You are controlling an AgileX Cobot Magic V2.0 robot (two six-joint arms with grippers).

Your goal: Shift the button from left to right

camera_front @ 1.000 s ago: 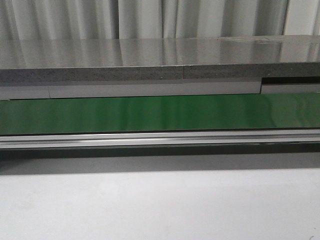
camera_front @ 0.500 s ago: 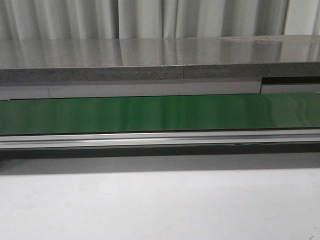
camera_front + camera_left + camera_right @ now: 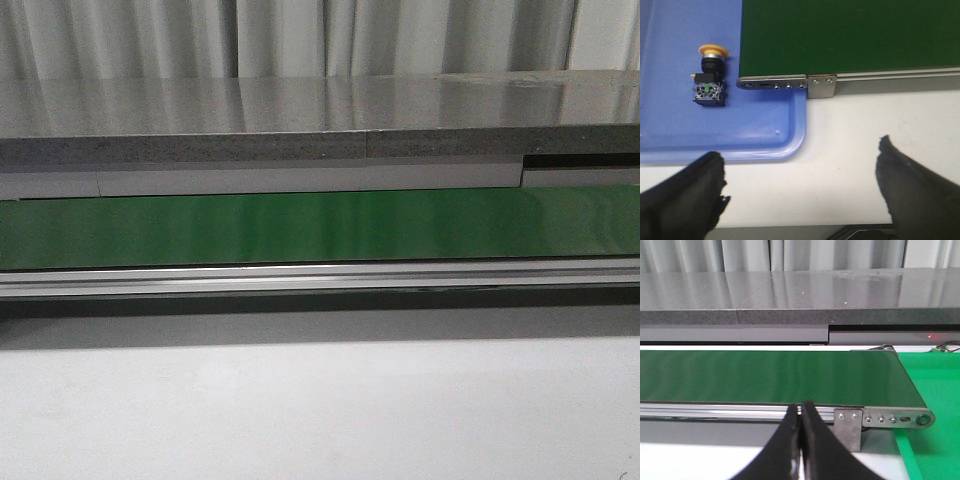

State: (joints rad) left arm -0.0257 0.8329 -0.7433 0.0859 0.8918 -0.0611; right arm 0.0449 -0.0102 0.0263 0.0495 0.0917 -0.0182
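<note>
In the left wrist view the button (image 3: pixel 709 75) lies on its side on a blue tray (image 3: pixel 765 135); it has a yellow-orange cap and a black body with green and blue marks. My left gripper (image 3: pixel 801 162) is open and empty over the white table, apart from the button and beside the tray's rounded corner. In the right wrist view my right gripper (image 3: pixel 800 410) is shut on nothing, its tips in front of the green conveyor belt (image 3: pixel 770 377). Neither gripper nor the button shows in the front view.
The green belt (image 3: pixel 320 228) runs across the front view behind an aluminium rail (image 3: pixel 320 278). Its metal end bracket (image 3: pixel 821 86) sits beside the tray. At the belt's other end is a bracket (image 3: pixel 847 429) and a green surface (image 3: pixel 935 385). A grey shelf (image 3: pixel 320 120) stands behind.
</note>
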